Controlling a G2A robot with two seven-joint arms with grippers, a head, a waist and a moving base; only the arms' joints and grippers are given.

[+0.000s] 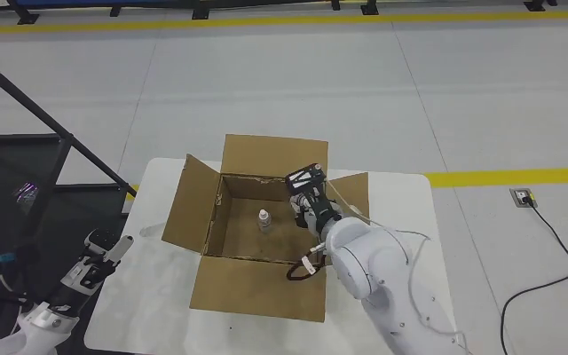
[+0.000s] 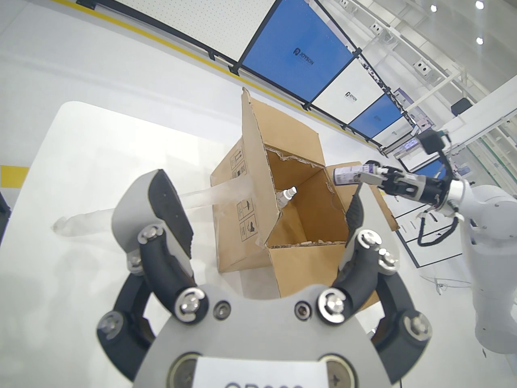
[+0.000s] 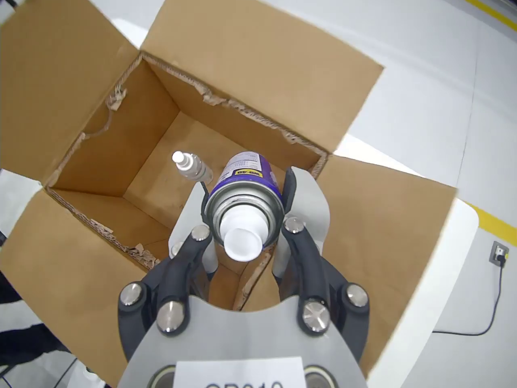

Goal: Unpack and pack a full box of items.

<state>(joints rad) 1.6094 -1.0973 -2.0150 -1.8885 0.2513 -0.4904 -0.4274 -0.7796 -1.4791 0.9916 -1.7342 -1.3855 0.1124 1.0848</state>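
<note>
An open cardboard box (image 1: 257,284) stands in the middle of the white table (image 1: 404,209) with all its flaps spread out. A small white spray bottle (image 1: 264,218) stands upright on the box floor (image 3: 192,167). My right gripper (image 3: 246,187) hangs over the right side of the box, shut on a blue spray can (image 3: 242,197) with a white nozzle. From the left wrist view the can (image 2: 348,174) hangs upright above the box's far rim. My left gripper (image 2: 258,207) is open and holds nothing, well above the table to the left of the box (image 1: 99,248).
A translucent plastic strip (image 2: 133,207) lies on the table against the box's left wall. A black frame (image 1: 53,133) stands off the table's left side. A cable and socket (image 1: 524,200) lie on the floor to the right.
</note>
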